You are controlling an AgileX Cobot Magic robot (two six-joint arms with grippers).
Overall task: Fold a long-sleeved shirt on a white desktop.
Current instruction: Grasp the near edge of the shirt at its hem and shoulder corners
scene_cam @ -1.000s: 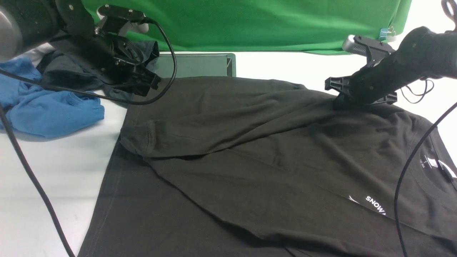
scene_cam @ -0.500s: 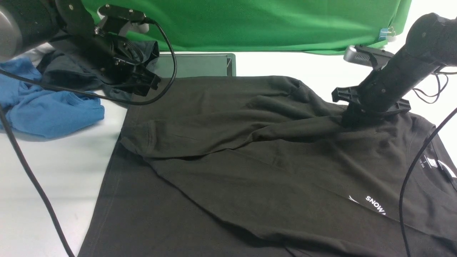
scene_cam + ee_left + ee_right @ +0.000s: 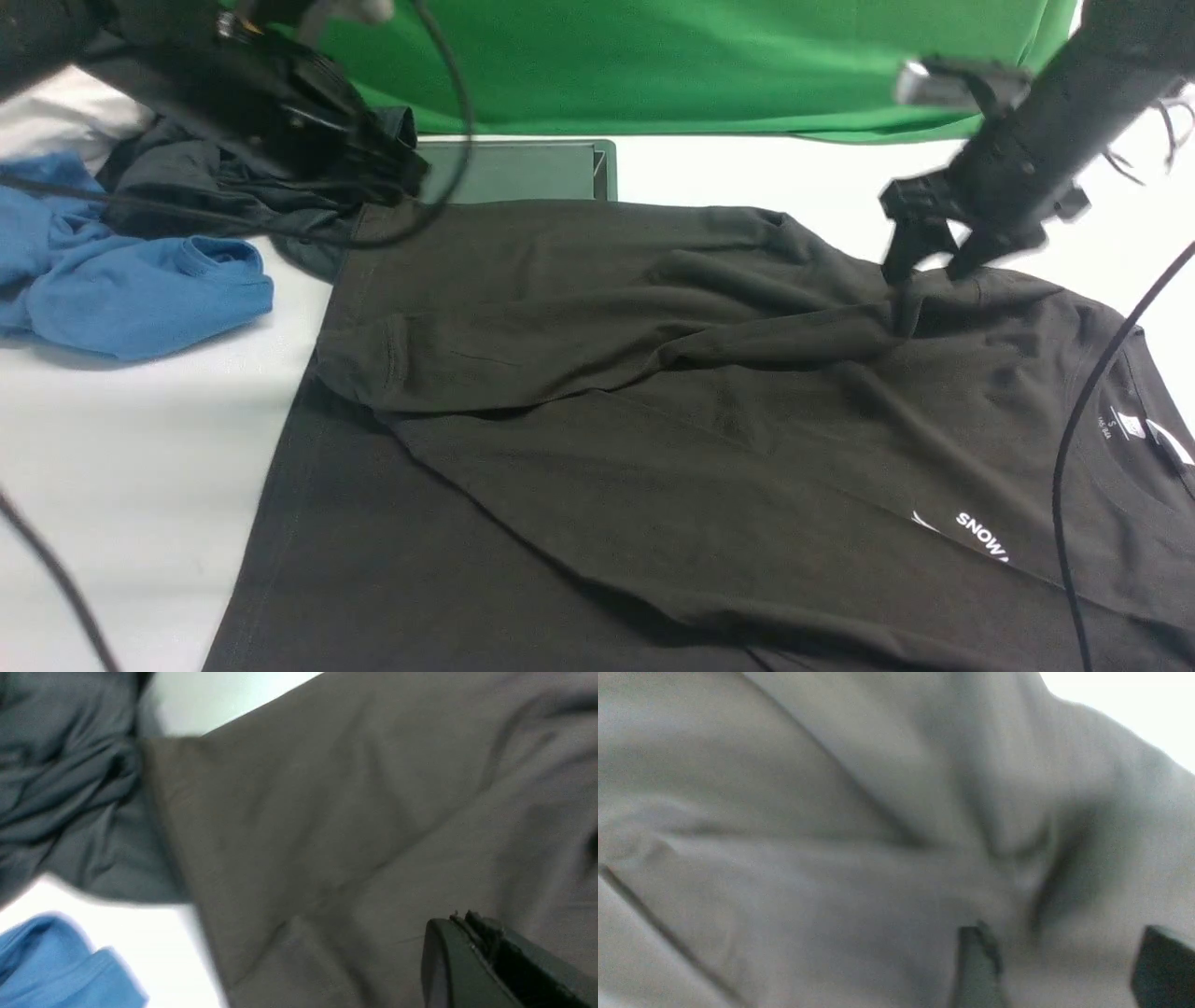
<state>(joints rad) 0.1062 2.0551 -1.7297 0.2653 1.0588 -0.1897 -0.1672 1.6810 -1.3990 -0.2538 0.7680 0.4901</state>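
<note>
The right tool [image 3: 929, 266], jaws standing spread, is hovering at 2 o'clock over a pinched-up ridge [image 3: 901, 313] of cloth at the shoulder of the long-sleeved shirt [image 3: 653, 439]. In the right wrist view its fingers [image 3: 978, 961] are straddling that ridge with nothing clamped between them. Whether one tip is brushing the fabric cannot be told through the blur.

The step in hand looks like a new grip on a sleeve [image 3: 579, 359] laid across the body. It is best done by coming straight down, so that neither finger snags the ridge and drags the fold out of line. Pressing that ridge flat would then be worth doing before the next fold.

The left tool [image 3: 460, 919] is hanging at 11 o'clock with its fingers pressed together. It is gripping nothing and is sitting above the shirt's far corner.

The black shirt is lying across the white table [image 3: 140, 448] from the centre out to 4 o'clock. Its sleeve is running across the body toward 9 o'clock, its white chest print [image 3: 980, 537] is showing at 4 o'clock and its neck label [image 3: 1130, 425] at 3 o'clock.

A blue garment [image 3: 131, 299] is lying bunched at 9 o'clock. A darker garment [image 3: 187, 187] is lying at 10 o'clock, touching the shirt's corner. A grey hatch [image 3: 523, 168] and a green backdrop [image 3: 700, 65] are closing the scene at 12 o'clock.
</note>
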